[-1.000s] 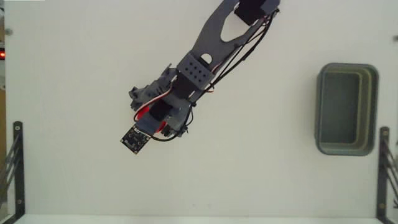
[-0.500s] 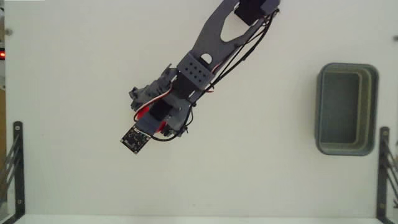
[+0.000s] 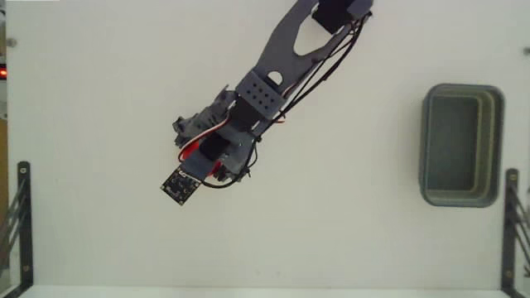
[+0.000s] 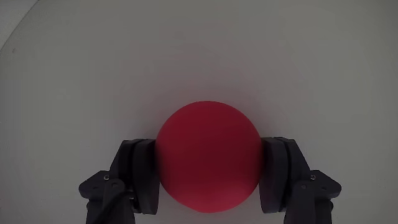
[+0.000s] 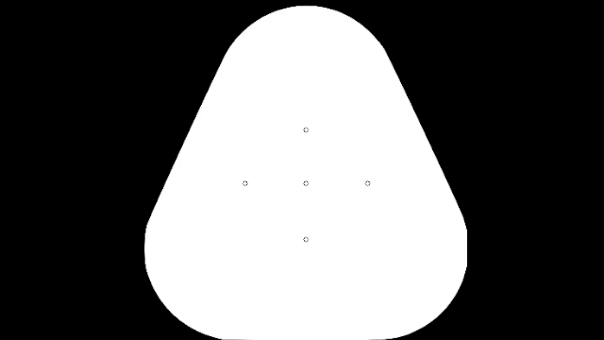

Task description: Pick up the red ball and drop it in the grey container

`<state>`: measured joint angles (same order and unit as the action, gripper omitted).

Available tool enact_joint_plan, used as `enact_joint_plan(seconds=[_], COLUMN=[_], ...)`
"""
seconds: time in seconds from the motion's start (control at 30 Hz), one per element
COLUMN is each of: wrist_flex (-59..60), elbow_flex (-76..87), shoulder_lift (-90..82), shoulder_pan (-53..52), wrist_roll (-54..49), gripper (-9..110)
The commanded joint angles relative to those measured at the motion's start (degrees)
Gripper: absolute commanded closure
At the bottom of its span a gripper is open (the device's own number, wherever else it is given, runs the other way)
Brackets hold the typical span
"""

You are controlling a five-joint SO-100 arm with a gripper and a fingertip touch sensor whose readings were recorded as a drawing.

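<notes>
In the wrist view the red ball (image 4: 208, 140) fills the space between my two dark fingers (image 4: 138, 171), and both pads press against its sides. My gripper (image 4: 208, 158) is shut on it just above the white table. In the fixed view my gripper (image 3: 203, 161) sits left of centre at the end of the arm that comes in from the top. There the arm covers most of the red ball (image 3: 190, 151), leaving only a red sliver showing. The grey container (image 3: 425, 149) stands far off at the right edge, its hollow holding nothing.
Black metal brackets stand at the lower left (image 3: 21, 217) and lower right (image 3: 512, 228) of the white table. The right one is just below the container. A small red light (image 3: 2, 74) glows at the left edge.
</notes>
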<state>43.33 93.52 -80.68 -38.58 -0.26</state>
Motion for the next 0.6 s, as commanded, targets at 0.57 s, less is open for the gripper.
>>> enact_joint_plan(seconds=[0.57], wrist_flex=[-0.8], elbow_flex=[0.5], shoulder_lift=[-1.4], shoulder_pan=[-1.2], wrist_roll=[0.3], gripper=[12])
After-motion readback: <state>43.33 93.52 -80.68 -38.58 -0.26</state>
